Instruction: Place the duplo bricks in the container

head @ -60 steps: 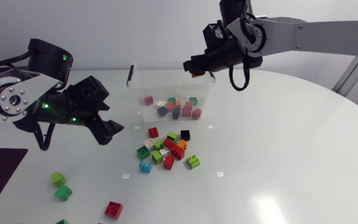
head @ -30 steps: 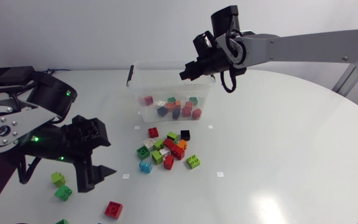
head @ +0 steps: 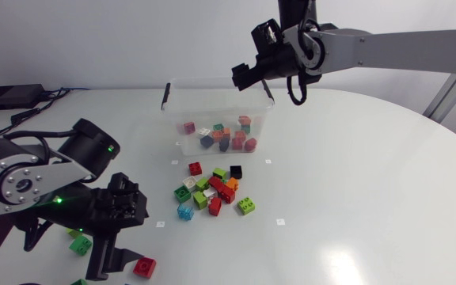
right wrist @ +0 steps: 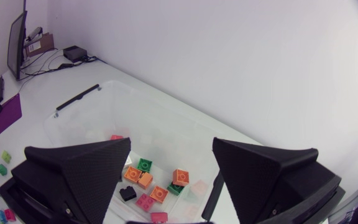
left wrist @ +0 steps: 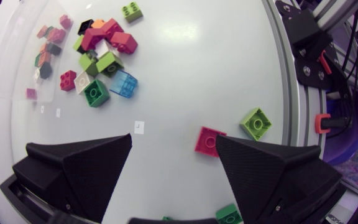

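A clear plastic container [head: 182, 146] at the back middle holds several duplo bricks, among them an orange one [head: 245, 120]. My right gripper [head: 252, 82] hangs above its far right corner, open and empty; its wrist view looks down into the container [right wrist: 98, 118] at the orange brick [right wrist: 180, 177]. A pile of mixed bricks [head: 210, 190] lies in front of the container. My left gripper [head: 121, 249] is open, low over the near left. A red brick [left wrist: 209, 140] lies just ahead between its fingers, untouched, with a green brick [left wrist: 255, 122] beside it.
A lone green brick [head: 246, 205] lies right of the pile. Green bricks [head: 80, 245] lie partly under my left arm. A black device with cables [head: 10, 96] sits at the back left. The container has a black clip [head: 165, 95] on its left end.
My right gripper opened over the container, and an orange brick now lies inside. My left arm swung down toward the near-left bricks, staying open.
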`<state>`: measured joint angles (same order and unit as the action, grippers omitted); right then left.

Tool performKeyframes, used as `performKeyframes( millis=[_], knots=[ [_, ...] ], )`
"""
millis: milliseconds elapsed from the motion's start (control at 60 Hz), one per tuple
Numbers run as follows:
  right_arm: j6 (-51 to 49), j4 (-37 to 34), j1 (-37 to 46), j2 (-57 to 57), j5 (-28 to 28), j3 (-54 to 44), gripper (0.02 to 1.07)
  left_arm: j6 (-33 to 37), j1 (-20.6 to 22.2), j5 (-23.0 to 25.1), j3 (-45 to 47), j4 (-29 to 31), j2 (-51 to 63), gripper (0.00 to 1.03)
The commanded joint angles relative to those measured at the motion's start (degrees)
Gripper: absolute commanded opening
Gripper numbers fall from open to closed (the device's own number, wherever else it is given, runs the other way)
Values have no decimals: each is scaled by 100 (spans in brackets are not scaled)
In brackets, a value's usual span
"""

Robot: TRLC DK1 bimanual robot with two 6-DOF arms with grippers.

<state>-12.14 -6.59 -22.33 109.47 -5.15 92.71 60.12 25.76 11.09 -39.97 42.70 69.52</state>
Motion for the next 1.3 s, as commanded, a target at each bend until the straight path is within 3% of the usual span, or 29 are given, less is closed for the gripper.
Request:
performKeyframes(
  millis=[0,400,650,833,1050,1283],
  knots=[
    [-157,79,35,-418,14,-359,103,220,202,-90,217,116,273,93],
    [-43,-97,-430,-2167,-21,-2318,102,360,377,-318,323,-7,923,87],
    [511,-712,-756,-2791,93,-3356,102,352,412,-318,604,-394,1073,83],
    [836,-1617,-940,-2791,102,-3452,102,343,404,-318,762,-578,1082,66],
    [1047,-2233,-1169,-2439,409,-3435,101,211,456,-318,876,-851,1134,44],
    [1205,-2795,-1415,-1850,444,-3241,94,185,483,-318,964,-947,1108,22]
  ],
)
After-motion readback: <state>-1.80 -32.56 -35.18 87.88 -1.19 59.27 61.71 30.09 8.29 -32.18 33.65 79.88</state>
